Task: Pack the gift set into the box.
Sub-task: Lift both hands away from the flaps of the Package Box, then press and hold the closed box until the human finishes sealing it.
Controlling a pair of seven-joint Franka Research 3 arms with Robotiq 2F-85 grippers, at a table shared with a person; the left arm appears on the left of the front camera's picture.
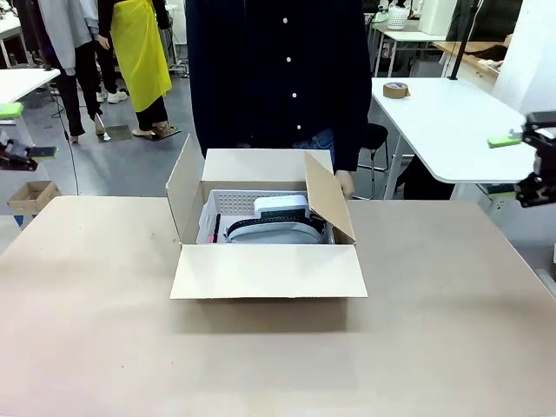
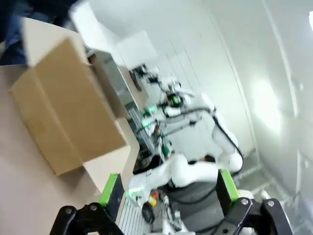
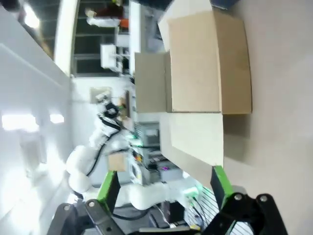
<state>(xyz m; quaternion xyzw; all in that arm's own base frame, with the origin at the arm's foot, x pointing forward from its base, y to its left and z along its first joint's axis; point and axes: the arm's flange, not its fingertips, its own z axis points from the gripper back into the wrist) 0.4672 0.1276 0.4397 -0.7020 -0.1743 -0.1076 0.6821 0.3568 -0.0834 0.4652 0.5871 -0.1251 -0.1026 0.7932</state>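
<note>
The box (image 1: 265,269), a brown carton, stands at the table's middle with its front flap spread open and its right flap partly folded in. The gift set sits inside it: a white perforated basket (image 1: 228,206) holding a white pack (image 1: 280,207) and black-and-grey items (image 1: 269,230). My left gripper (image 1: 26,132) hovers open and empty off the table's far left, well away from the box. My right gripper (image 1: 512,169) hangs open and empty off the far right. In the left wrist view the open gripper (image 2: 168,188) looks at the box (image 2: 68,107) from the side. The right wrist view shows that gripper (image 3: 164,186) open, with the box (image 3: 205,63) ahead.
A person in a dark shirt (image 1: 278,78) stands right behind the box, one hand (image 1: 345,182) by the right flap. A tape roll (image 1: 396,89) lies on a white table (image 1: 452,130) at the back right. Bare tan tabletop (image 1: 278,365) surrounds the box.
</note>
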